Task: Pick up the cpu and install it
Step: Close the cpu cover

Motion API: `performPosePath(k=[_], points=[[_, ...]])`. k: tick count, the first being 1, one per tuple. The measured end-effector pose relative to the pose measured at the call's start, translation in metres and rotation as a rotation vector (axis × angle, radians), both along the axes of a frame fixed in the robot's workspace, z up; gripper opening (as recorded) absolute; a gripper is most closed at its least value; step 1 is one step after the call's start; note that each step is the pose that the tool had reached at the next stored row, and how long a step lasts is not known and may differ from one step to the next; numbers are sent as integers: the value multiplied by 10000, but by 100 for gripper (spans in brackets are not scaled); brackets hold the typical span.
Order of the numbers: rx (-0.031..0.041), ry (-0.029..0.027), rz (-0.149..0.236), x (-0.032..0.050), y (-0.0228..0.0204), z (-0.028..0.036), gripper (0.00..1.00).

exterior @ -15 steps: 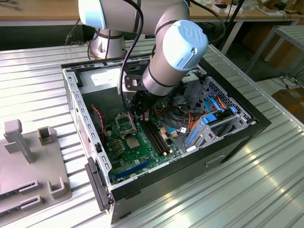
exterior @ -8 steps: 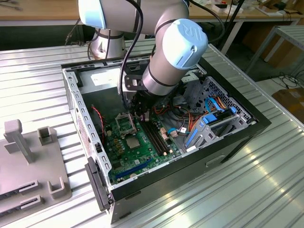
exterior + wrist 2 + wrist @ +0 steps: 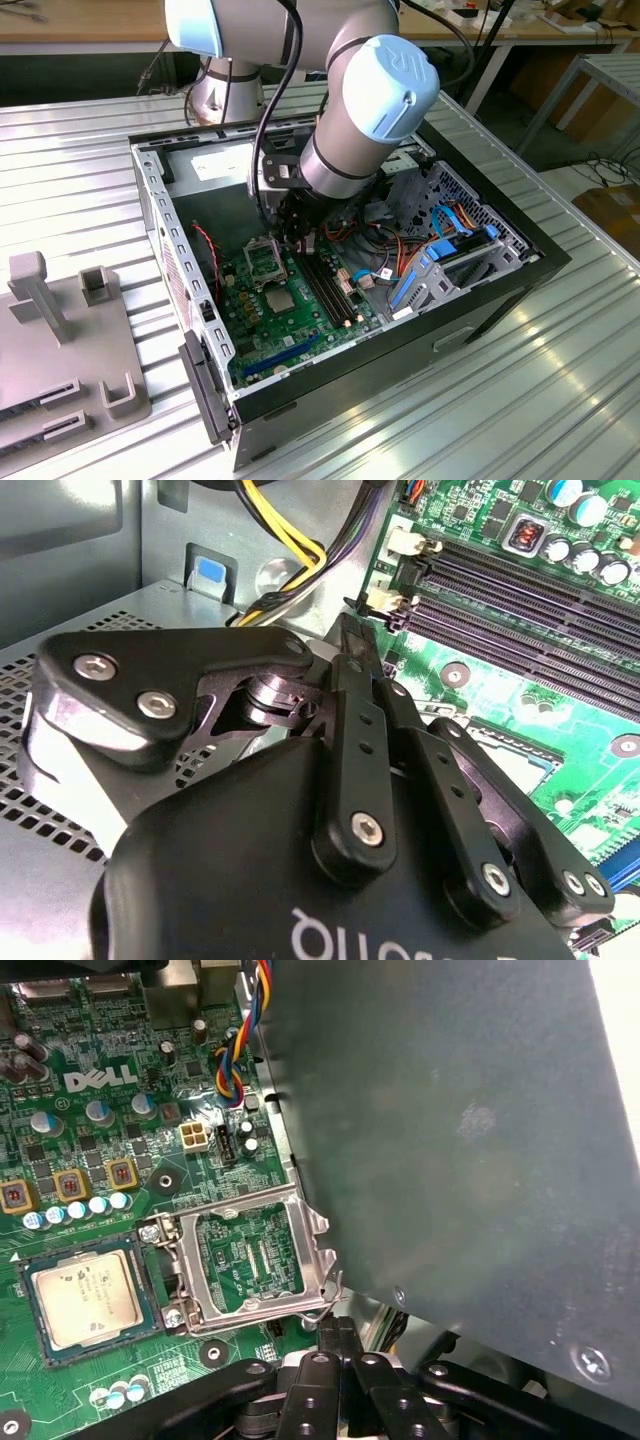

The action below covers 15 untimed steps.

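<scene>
The cpu [image 3: 85, 1300], a silver-topped square chip, lies flat in its socket on the green motherboard; in the exterior view the cpu [image 3: 279, 300] is inside the open computer case. Beside it, the socket's metal hinged plate [image 3: 250, 1260] is swung open, and its wire lever [image 3: 322, 1308] sticks out at the plate's edge. My gripper [image 3: 338, 1328] hovers just past the open plate, close to the lever's end and apart from the cpu. Its black fingers [image 3: 356, 655] are pressed together with nothing visible between them. The arm's wrist [image 3: 350, 130] hides the gripper's upper part in the exterior view.
The grey power-supply box [image 3: 450, 1110] stands close beside the gripper. Long black memory slots [image 3: 520, 610] run along the board. Cable bundles [image 3: 300, 550] and a blue drive cage [image 3: 440, 260] crowd the case. A grey fixture [image 3: 60, 340] sits on the table at the exterior view's left.
</scene>
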<state>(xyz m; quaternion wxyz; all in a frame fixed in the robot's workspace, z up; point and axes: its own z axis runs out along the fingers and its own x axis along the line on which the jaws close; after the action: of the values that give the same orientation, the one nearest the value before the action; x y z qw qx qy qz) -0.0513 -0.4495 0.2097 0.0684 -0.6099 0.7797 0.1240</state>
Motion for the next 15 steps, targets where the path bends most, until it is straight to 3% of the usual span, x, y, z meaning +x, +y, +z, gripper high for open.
performPosePath(k=[2,8,15], points=[[-16,6,0,0,0,6,11],[-152,31,0,0,-1,32,11],[-179,41,0,0,0,68,11]])
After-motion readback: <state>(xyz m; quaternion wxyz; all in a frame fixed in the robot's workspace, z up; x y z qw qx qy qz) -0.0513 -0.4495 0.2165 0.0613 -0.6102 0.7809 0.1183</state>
